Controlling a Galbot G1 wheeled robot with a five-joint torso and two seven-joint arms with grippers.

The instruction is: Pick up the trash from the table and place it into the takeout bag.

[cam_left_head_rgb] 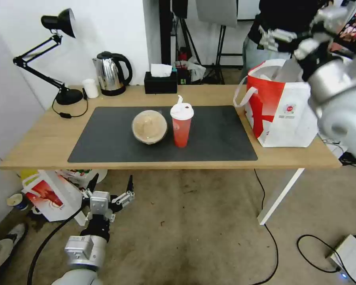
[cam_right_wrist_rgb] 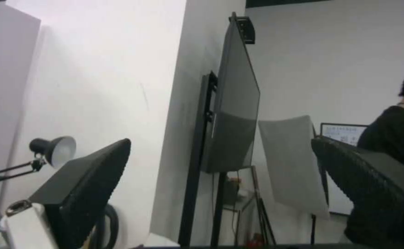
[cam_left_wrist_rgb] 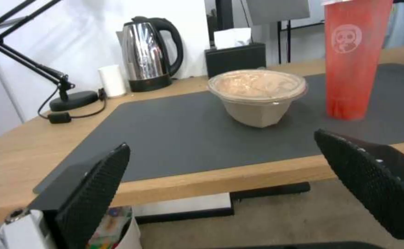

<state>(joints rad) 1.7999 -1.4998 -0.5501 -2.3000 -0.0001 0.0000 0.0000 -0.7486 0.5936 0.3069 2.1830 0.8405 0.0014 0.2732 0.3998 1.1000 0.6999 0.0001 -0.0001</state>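
On the table, the dark grey mat carries two pieces of trash: a round clear-lidded beige container and, just to its right, a tall red cup with a white lid. The white and red takeout bag stands open-topped at the table's right end. My left gripper hangs open just in front of the table's front edge, a little above the top, facing the container, with nothing between its fingers. Open and empty too, my right gripper is raised high above and behind the bag.
Along the table's back edge stand a black desk lamp, a small white cup, a steel kettle and a black tissue box. A smaller red-and-white bag sits on the floor at left. Cables trail at right.
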